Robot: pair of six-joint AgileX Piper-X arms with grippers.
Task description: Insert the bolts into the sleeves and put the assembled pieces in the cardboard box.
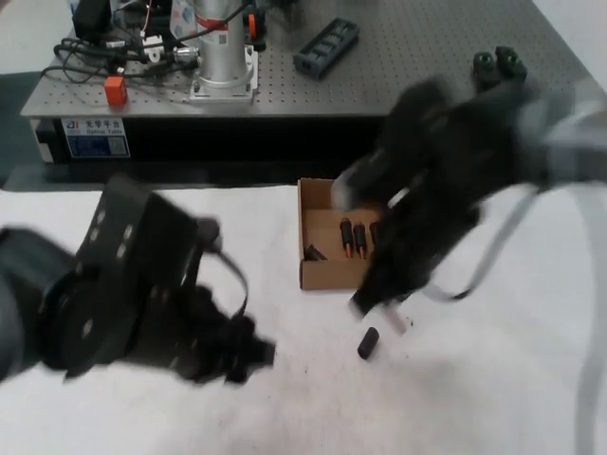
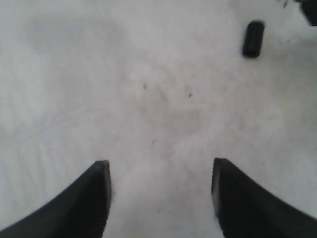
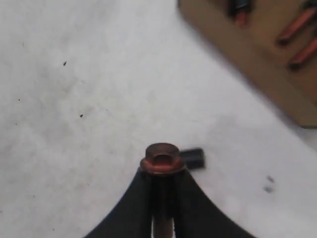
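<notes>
My right gripper point(image 3: 161, 174) is shut on a copper bolt point(image 3: 160, 159), whose flanged head sticks out past the fingertips. In the high view this gripper point(image 1: 372, 301) hangs just in front of the cardboard box point(image 1: 321, 272). A short black sleeve point(image 1: 368, 342) lies on the white cloth close below it, and the sleeve point(image 3: 194, 157) shows right behind the bolt head. Assembled pieces point(image 1: 353, 238) lie inside the box. My left gripper point(image 2: 161, 198) is open and holds nothing, low over the cloth, with the sleeve point(image 2: 253, 38) some way ahead of it.
A white cloth point(image 1: 285, 408) covers the near bench. Behind it stands a perforated metal table point(image 1: 398, 57) with a silver post point(image 1: 222, 57), cables, an orange block point(image 1: 115, 90) and a dark tray point(image 1: 325, 45). The left arm's bulk point(image 1: 123, 294) fills the front left.
</notes>
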